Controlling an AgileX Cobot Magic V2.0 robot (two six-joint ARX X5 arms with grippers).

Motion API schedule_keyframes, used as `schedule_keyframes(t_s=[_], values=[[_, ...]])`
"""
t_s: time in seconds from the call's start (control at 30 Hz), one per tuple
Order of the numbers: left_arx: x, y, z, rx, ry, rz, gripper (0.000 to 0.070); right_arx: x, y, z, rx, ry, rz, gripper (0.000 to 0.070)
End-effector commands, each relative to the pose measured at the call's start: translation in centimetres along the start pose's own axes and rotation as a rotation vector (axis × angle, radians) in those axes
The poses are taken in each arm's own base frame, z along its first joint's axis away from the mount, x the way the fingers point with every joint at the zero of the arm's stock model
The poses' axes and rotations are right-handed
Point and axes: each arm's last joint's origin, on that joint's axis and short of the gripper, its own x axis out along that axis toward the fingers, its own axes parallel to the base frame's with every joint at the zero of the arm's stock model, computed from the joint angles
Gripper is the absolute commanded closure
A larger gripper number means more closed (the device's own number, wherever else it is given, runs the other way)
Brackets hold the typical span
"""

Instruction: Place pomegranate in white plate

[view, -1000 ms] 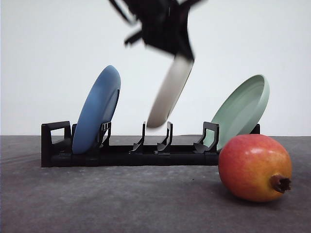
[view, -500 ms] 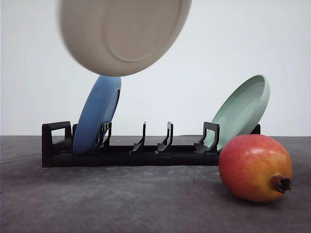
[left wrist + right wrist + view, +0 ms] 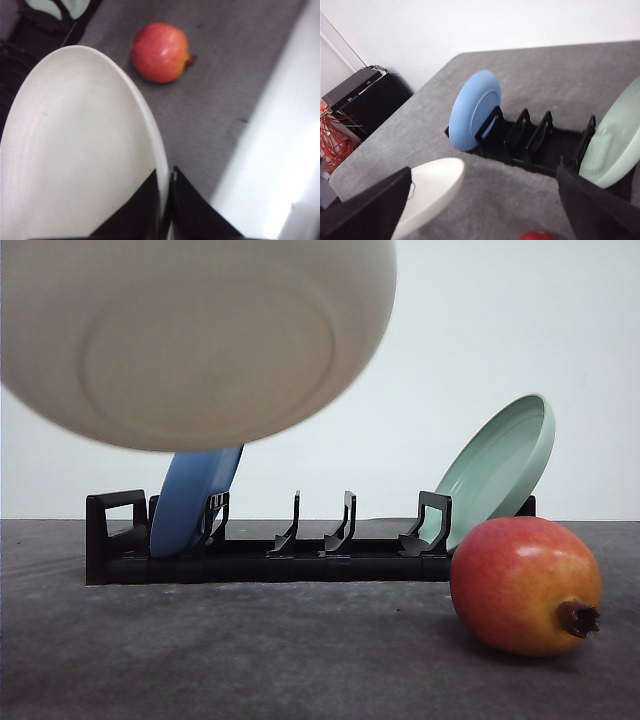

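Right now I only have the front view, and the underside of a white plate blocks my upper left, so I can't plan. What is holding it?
Observer: The left gripper is shut on the white plate, pinching its rim between its fingers.
Operator: Is anything on the plate's face?
Observer: No, its upper face is bare. The pomegranate lies on the table beyond the rim, apart from it.
Operator: And the right arm?
Observer: The right gripper is open and holds nothing. It looks down at the black rack.
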Motion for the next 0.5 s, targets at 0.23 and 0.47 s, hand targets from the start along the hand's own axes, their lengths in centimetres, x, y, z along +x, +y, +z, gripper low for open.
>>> schedule_keyframes(t_s=[0.23,0.47], values=[[6.8,-2.8,-3.9,-0.004,-0.055,0.027,0.0700,-0.2,0.2,0.1,0.020,0.015,0.003,0.0111],[10.0,-3.6,-5.4,-0.012,-0.077,0.078,0.0700,-0.2,0.2,0.0,0.030,0.025,0.001,0.0111]])
